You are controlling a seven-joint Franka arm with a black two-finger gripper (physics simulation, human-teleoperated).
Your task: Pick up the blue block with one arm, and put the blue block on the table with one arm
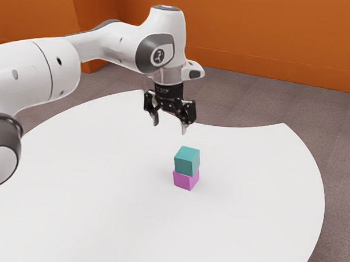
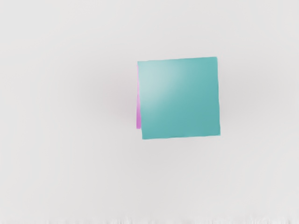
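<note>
— Looking for the blue block (image 1: 186, 160)?
— Sits on top of the pink block (image 1: 186, 179), more teal than true blue. Seen in the wrist view, covers nearly all of it, with just a thin strip of pink peeking out along one side.
— Resting right on the tabletop (image 1: 104, 192)?
— No, leaves that to the pink block underneath.
— And about the claw (image 1: 170, 125)?
— Hangs above the stack, well clear of it, with fingers spread open. Belongs to a white arm (image 1: 27, 68) with grey trim, reaching in from the exterior view's left.
— How about describing the surface?
— Spreads wide, white and plain. Dips inward along the far edge, comes to a corner, then curves round at the exterior view's right.
— And past the edge?
— Gives way to a grey-brown floor (image 1: 245, 99), then to a bright orange wall (image 1: 253, 30) with an orange baseboard (image 1: 269, 70) along its foot.
</note>
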